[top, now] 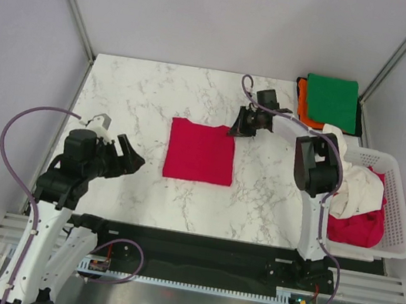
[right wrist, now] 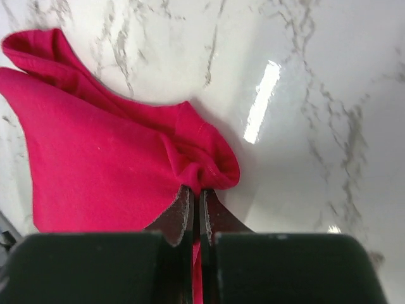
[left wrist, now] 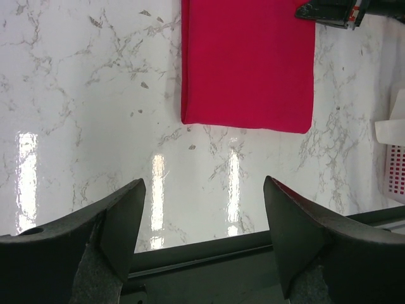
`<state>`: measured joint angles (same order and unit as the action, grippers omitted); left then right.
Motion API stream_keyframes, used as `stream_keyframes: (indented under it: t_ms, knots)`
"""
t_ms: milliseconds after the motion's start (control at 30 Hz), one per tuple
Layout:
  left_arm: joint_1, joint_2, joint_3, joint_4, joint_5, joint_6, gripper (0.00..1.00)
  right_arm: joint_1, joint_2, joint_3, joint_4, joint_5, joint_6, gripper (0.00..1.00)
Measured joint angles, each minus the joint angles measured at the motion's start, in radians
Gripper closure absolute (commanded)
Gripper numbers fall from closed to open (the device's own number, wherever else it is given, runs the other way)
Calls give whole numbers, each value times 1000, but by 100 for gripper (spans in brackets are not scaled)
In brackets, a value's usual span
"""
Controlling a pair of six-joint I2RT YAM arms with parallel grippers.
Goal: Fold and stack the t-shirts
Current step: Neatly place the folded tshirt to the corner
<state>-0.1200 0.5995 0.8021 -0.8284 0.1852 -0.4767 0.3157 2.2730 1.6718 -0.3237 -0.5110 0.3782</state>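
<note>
A folded crimson-red t-shirt lies flat in the middle of the marble table, also seen in the left wrist view. My right gripper is shut on its far right corner; the cloth bunches up at the pinched jaw tips. My left gripper hangs open left of the shirt, near the table's front edge, with nothing between its fingers. A green t-shirt lies folded on an orange one at the back right. A white shirt and another red one sit in the basket.
A white slotted plastic basket stands at the table's right edge, beside the right arm. Grey walls close in the table on the left, back and right. A dark rail runs along the near edge under my left gripper.
</note>
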Motion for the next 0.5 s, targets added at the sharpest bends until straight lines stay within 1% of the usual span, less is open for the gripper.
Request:
stream_keyframes:
  t_ms: [33, 233, 367, 500]
  knots:
    - [0, 2, 0, 2, 0, 0, 20, 2, -11, 4, -27, 25, -14, 100]
    - [-7, 11, 0, 24, -2, 0, 20, 10, -100, 117, -249, 266, -161, 100]
    - [-13, 12, 0, 31, -9, 0, 22, 5, -186, 163, -327, 430, -257, 100]
    - [-13, 14, 0, 32, -24, 0, 23, -5, -257, 195, -359, 542, -332, 100]
